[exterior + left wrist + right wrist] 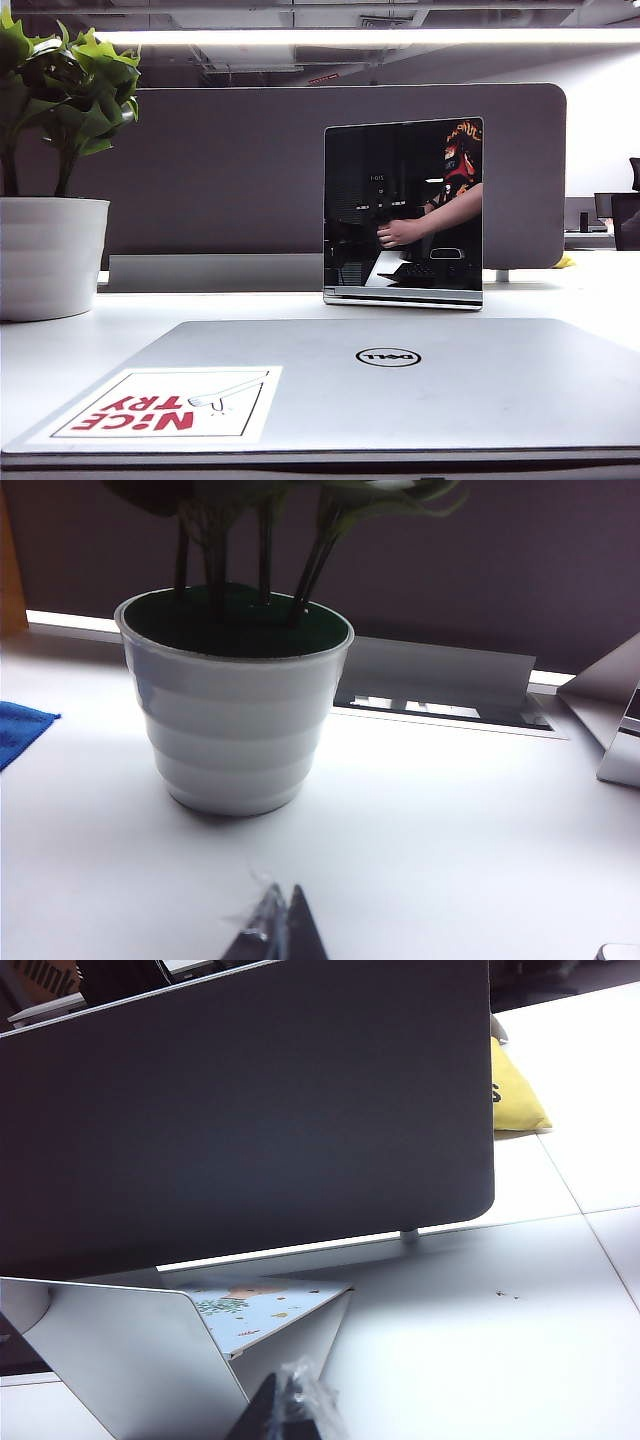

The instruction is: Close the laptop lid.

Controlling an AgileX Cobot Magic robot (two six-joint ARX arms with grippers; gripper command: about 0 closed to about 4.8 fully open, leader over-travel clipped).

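Lying flat already, the laptop lid (400, 385) low in the frame; left gripper (275, 930) and right gripper (290, 1410) barely showing, both closed; backing away gently, touching nothing.

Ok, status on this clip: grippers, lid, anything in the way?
Left gripper by white ribbed plant pot, right gripper behind silver folding stand; jaws closed. Silver Dell laptop lid lies flat, closed. Only a sticker on it.
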